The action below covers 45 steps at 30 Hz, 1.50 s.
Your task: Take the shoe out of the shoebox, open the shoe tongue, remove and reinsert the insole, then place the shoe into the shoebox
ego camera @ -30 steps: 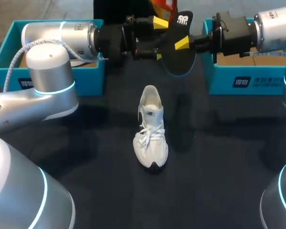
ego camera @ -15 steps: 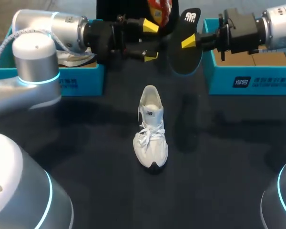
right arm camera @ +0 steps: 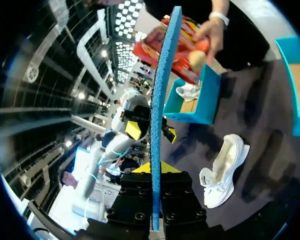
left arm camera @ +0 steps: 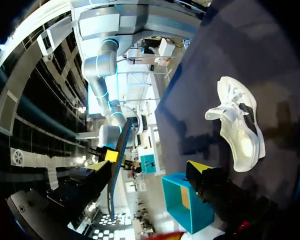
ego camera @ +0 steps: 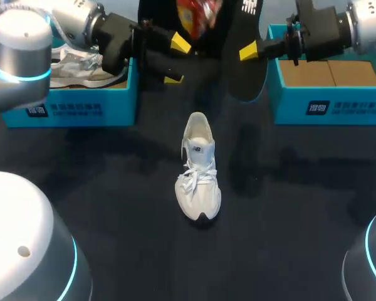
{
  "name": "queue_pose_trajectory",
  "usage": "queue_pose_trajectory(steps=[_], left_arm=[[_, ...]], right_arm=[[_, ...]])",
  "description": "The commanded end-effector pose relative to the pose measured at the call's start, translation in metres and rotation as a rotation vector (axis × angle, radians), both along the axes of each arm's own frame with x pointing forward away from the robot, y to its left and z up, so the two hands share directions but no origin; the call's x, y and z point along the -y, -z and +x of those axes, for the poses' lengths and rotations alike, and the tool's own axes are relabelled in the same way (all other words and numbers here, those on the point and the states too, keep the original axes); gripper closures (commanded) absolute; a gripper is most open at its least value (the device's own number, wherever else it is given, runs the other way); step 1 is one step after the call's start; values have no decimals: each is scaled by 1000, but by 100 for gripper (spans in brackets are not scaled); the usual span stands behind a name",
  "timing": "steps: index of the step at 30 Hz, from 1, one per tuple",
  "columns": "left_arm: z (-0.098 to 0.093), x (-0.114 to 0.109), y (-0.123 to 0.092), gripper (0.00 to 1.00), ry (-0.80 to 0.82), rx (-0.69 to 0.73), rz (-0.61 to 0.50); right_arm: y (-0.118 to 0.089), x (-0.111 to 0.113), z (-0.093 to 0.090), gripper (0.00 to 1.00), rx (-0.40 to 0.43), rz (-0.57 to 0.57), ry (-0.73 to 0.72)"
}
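Black, the table [ego camera: 288, 207] takes up most of the head view. At its far edge stand two teal boxes: the left shoebox [ego camera: 69, 108], with a second shoe [ego camera: 75, 66] lying in it, and the right shoebox [ego camera: 338, 106], which shows only its brown cardboard floor. The white shoe [ego camera: 199, 169] lies between them on the bare table, nearer the robot. It is upright on its sole with the heel toward the boxes, laces loose and the mouth open.

The dark insole [ego camera: 247, 78] hangs in the air above the far edge, out of the shoe, with its blue underside edge-on in the right wrist view. The right gripper [ego camera: 249, 51] is clamped on it from both faces near the middle. The left gripper [ego camera: 175, 61] hangs just beside it with its fingers spread, holding nothing.

Reinsertion looks to be the step ahead, and it carries the risk. The insole is thin and soft, so held at mid-length it may bend or fold against the collar instead of sliding toward the toe. Nothing pins the shoe, so a push could tip or skid it. The loose tongue could also fall back over the opening.
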<state>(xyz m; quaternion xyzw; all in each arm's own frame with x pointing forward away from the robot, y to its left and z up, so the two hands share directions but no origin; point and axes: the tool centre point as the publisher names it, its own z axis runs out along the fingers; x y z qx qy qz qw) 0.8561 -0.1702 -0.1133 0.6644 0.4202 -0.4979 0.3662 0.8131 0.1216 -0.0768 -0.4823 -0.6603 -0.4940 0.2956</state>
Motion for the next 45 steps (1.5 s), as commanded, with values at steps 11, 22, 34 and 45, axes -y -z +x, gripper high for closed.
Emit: queue_pose_trajectory(steps=[11,22,34,45], left_arm=[[9,-10,15,0,67,12,128],[15,-12,30,0,53,6,185],[15,-12,30,0,53,6,185],[15,-12,30,0,53,6,185]], right_arm=[[17,-17,21,100,174,21,-18],[31,-18,33,100,169,36,-8],[31,-18,33,100,169,36,-8],[31,-18,33,100,169,36,-8]])
